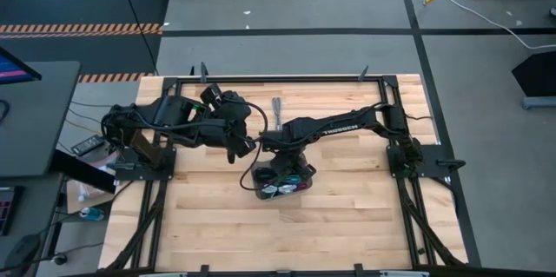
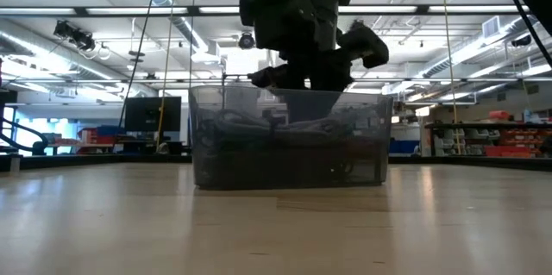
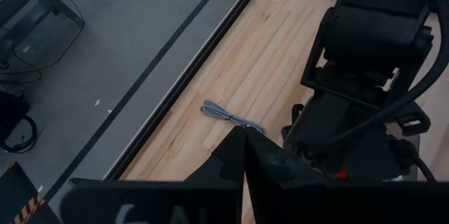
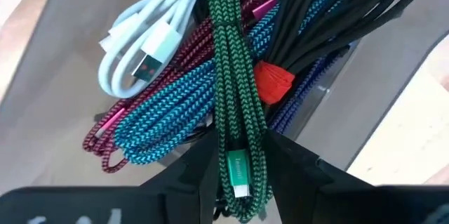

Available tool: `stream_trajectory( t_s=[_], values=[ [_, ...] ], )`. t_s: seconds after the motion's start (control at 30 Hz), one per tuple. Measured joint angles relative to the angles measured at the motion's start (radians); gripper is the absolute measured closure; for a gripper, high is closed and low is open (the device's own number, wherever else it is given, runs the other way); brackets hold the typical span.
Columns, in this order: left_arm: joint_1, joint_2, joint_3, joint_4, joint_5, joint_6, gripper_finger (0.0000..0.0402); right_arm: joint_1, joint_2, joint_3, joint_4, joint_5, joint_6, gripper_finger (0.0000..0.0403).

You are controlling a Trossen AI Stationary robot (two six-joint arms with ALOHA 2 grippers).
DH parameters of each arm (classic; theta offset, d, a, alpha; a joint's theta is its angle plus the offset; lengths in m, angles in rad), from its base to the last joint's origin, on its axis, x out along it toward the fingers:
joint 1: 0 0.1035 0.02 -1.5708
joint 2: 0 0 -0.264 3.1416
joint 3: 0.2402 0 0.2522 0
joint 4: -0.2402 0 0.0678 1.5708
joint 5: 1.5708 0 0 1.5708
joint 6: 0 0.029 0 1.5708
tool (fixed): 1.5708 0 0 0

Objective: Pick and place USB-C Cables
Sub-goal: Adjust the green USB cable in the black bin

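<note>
Right gripper [image 4: 242,175] fingers are closing on the green braided cable [image 4: 235,97] down in the grey tray [image 2: 289,141]; lift straight, shedding neighbours, while left gripper [image 3: 243,155], fingers closed empty, waits.

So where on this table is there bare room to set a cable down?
The wood in front of the grey tray and right of it is bare. Crowded: the tray with its cables, the right hand closing on the green cable, and the left hand beside it.

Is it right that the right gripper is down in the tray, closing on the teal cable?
Not quite. The right gripper is in the grey tray, but the right wrist view shows its fingers around the green cable; the teal cable lies beside it.
</note>
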Motion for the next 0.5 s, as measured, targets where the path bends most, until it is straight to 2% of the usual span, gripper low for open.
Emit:
stream_trajectory(
  t_s=[0.17,0.27,0.5],
  values=[
    [0.0,0.0,0.0,0.0,0.0,0.0,0.0388,0.0,0.0,-0.028,0.045,0.002,-0.003,0.0282],
    [0.0,0.0,0.0,-0.001,0.0,0.0,0.0388,0.0,0.0,-0.037,0.041,0.045,0.001,0.0296],
    [0.0,0.0,0.0,-0.001,0.0,0.001,0.0388,0.0,0.0,-0.03,-0.014,0.078,0.007,0.0388]
  ],
)
